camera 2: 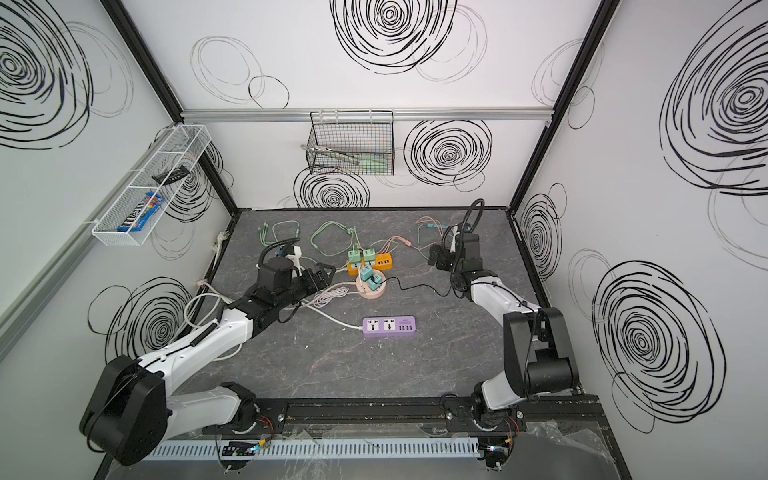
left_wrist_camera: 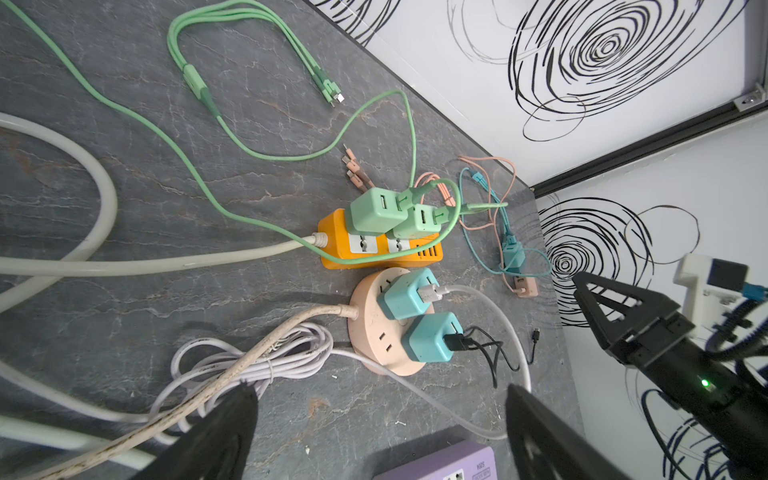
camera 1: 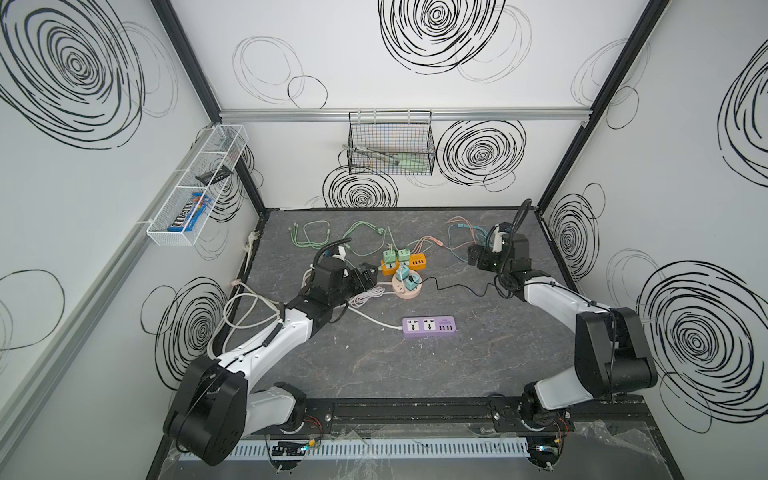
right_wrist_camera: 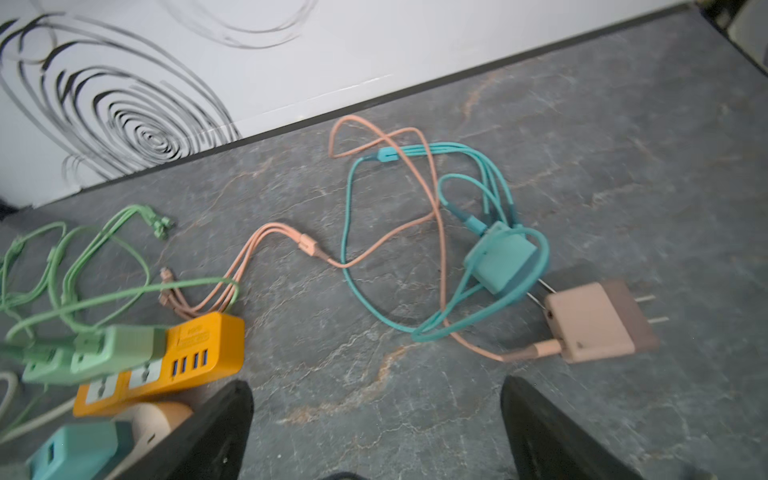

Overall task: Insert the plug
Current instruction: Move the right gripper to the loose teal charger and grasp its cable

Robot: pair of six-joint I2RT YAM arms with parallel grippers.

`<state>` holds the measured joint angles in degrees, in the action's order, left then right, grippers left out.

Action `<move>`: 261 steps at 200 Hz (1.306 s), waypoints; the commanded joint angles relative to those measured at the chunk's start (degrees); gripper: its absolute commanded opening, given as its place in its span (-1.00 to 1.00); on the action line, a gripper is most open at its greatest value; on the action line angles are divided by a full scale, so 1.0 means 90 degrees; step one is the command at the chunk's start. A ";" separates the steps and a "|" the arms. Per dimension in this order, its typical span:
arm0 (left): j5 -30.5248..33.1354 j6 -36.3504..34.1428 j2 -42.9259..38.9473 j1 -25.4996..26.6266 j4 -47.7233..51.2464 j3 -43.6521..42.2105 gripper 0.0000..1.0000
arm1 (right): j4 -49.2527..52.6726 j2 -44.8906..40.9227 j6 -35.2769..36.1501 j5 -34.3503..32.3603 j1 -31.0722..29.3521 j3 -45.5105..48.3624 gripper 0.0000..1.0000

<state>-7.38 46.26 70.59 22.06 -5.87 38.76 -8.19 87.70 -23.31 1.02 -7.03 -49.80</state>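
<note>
Bare table (camera 1: 415,374) is seen nearest the bases, before the purple power strip (camera 1: 429,326). The left gripper (left_wrist_camera: 379,388) is held spread, empty, beside the round strip (left_wrist_camera: 374,328). Farther, the right gripper (right_wrist_camera: 376,382) is spread over bare tabletop; the pink plug (right_wrist_camera: 590,322) is laid loose by the right edge.

Both top views: bright, even, diffuse light, no single source evident; white walls bright. Only faint soft shadows under arms on counter (camera 1: 415,374). Wide-angle lens: frame posts (camera 1: 187,62) splay outward toward picture edges. Plastic film (camera 2: 573,436) beyond counter's near edge catches pale glare.

Left wrist view: crisp, well lit; soft shadow beside round pink socket hub (left_wrist_camera: 370,332); left claw fingers (left_wrist_camera: 216,436) dark, detail lost.

Right wrist view: slightly soft throughout; orange power strip (right_wrist_camera: 166,361) and green chargers (right_wrist_camera: 95,353) distinct; pink charger (right_wrist_camera: 590,324) clear, edge single.
</note>
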 commanded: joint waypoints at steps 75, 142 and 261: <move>-0.0306 -0.0006 0.0242 -0.0140 -0.0343 0.0009 0.92 | 0.0454 0.1225 -0.1108 0.0531 0.0464 -0.0811 0.83; -0.0261 -0.0023 0.0177 -0.0184 -0.0223 -0.0059 0.93 | 0.0183 0.1650 -0.0809 0.0556 0.0468 -0.1511 -0.39; -0.0014 -0.0692 0.0261 -0.0092 0.0300 0.0339 0.92 | -0.0720 -0.0995 0.1157 0.0571 0.0468 -0.0790 -1.00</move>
<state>-9.02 42.87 72.60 20.62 -3.70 39.35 -10.41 83.26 -18.33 5.80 -3.03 -59.02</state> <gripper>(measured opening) 0.962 0.058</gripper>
